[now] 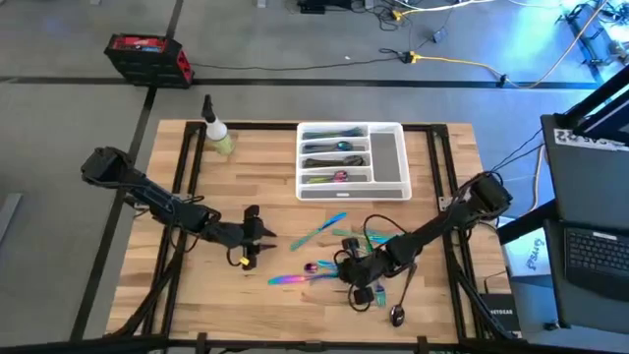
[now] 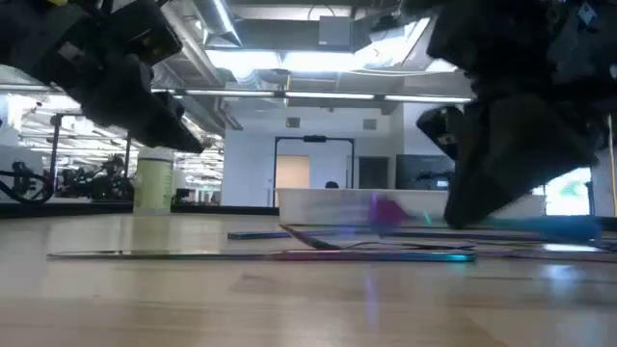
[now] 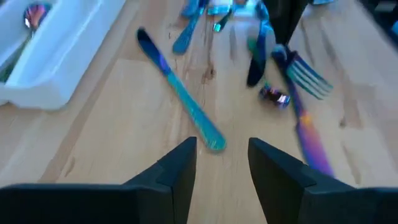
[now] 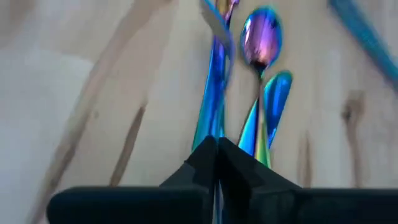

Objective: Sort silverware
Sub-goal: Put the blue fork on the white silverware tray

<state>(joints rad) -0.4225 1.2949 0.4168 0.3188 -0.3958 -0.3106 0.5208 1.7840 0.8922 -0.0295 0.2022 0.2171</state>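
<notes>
Here the right gripper (image 4: 216, 163) is low in the loose silverware (image 1: 339, 261) near the table's front, fingers pressed together on a slim blue piece (image 4: 214, 93), apparently pinching its handle end so it can be lifted clear of the spoon (image 4: 261, 37) beside it. The left gripper (image 3: 221, 163) hovers nearby with fingers spread and empty, facing a teal knife (image 3: 180, 93), probably its next pick. Some pieces already lie in the white tray (image 1: 391, 157) behind.
</notes>
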